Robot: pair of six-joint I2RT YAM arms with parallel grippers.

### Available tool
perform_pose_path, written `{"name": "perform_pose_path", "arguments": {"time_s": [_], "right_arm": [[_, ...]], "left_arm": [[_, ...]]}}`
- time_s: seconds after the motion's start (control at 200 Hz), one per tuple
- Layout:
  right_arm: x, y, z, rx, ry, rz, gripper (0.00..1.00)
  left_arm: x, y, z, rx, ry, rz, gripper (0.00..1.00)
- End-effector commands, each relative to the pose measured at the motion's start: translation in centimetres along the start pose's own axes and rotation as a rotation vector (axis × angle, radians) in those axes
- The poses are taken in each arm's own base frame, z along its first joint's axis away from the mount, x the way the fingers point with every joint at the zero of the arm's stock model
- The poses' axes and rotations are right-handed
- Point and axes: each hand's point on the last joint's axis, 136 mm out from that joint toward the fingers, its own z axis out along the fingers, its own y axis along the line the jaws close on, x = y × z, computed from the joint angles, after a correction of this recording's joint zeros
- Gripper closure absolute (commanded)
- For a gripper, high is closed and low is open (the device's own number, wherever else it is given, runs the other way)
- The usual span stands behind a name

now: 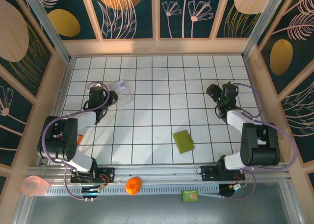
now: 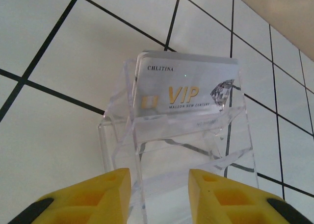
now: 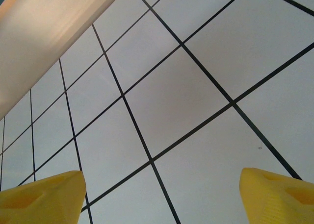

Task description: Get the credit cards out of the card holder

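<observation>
Standing at 12 o'clock from the left hand (image 2: 159, 177), the holder (image 2: 181, 150) shows its card (image 2: 186, 87) lying 9-to-3; hand half-closed, grasp cannot be told. Right hand (image 3: 159, 174) released, well apart.

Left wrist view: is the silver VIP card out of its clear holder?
No, the silver VIP card stands inside the clear holder, behind its front lip.
</observation>
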Motion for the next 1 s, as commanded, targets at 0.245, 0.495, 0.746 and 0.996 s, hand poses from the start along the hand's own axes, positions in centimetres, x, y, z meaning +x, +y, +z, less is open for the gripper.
{"name": "perform_pose_path", "arguments": {"time_s": [0.245, 0.495, 0.746, 0.996], "right_arm": [[0.4, -0.1, 0.4, 0.013, 0.018, 0.001, 0.19], [0.4, -0.3, 0.5, 0.032, 0.022, 0.000, 0.19], [0.6, -0.4, 0.6, 0.036, 0.032, 0.003, 0.19], [0.9, -0.4, 0.8, 0.034, 0.045, -0.001, 0.19]], "left_arm": [[1.9, 1.3, 0.5, -0.073, 0.074, 0.020, 0.69], [2.9, 1.8, 1.1, -0.106, 0.116, 0.029, 0.75], [3.0, 1.8, 1.3, -0.109, 0.125, 0.038, 0.83], [3.8, 0.7, 1.0, -0.081, 0.154, 0.062, 0.91]]}}
